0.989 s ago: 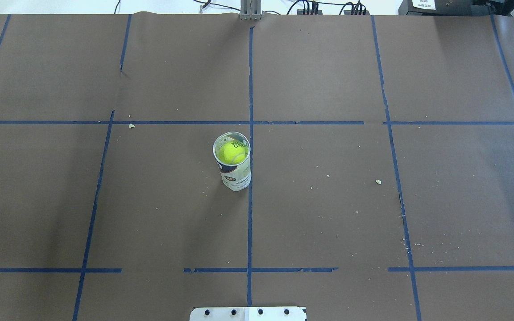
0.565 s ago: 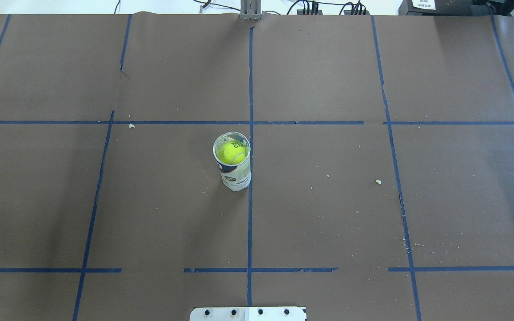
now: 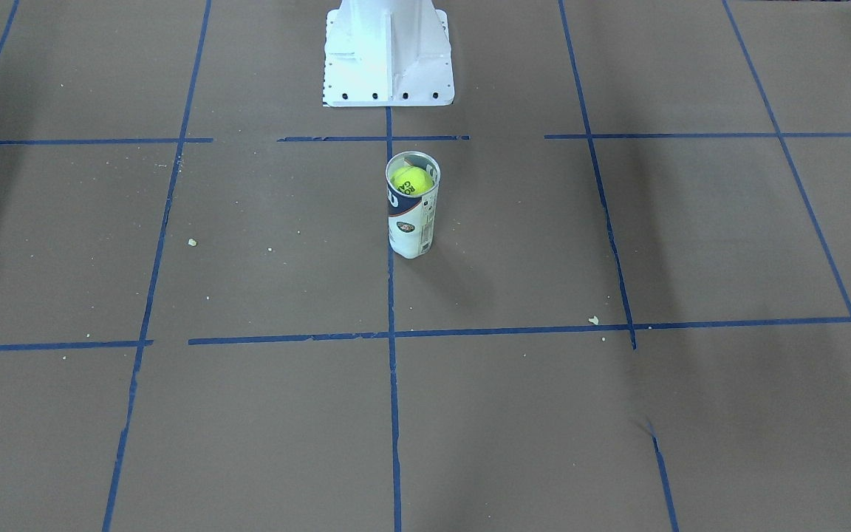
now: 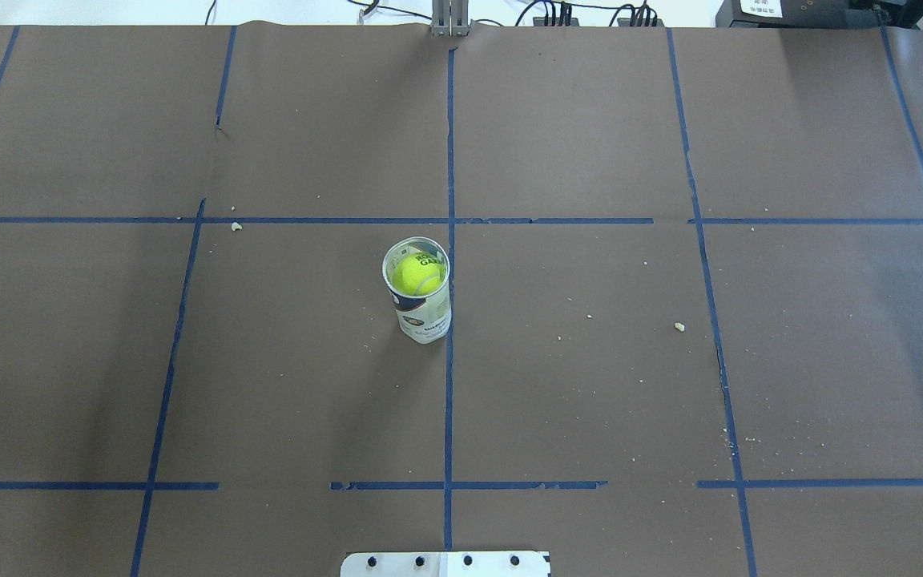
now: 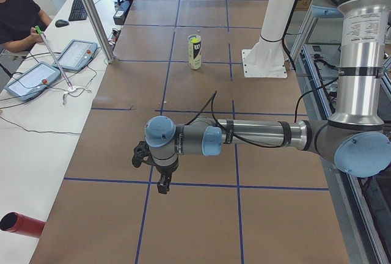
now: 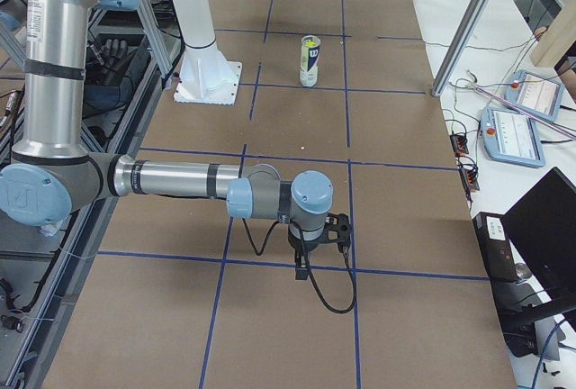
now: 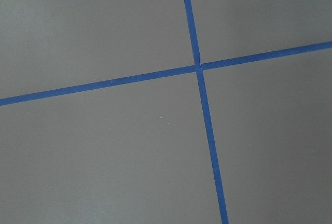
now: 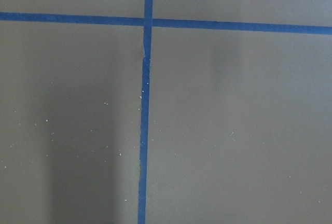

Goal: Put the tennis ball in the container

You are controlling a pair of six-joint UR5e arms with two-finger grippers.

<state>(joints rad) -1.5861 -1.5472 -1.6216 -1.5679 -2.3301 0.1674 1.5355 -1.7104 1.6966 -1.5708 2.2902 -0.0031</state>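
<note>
The container point(image 4: 423, 311) stands upright near the table's middle, just left of the central blue tape line. The tennis ball point(image 4: 417, 274) sits inside it near the top, its black lettering showing below the silvery rim. The front-facing view shows the same container point(image 3: 412, 225) holding the ball point(image 3: 412, 179). Both arms are far from it, at the table's two ends. My left gripper point(image 5: 160, 183) hangs over the paper in the left side view, my right gripper point(image 6: 301, 267) in the right side view. I cannot tell whether either is open or shut. The wrist views show only paper and tape.
The white robot base point(image 3: 387, 52) stands behind the container. Brown paper with a blue tape grid covers the table, with small crumbs point(image 4: 679, 326) scattered on it. Operator tablets point(image 5: 76, 55) and a red cylinder point(image 5: 21, 224) lie on the side bench.
</note>
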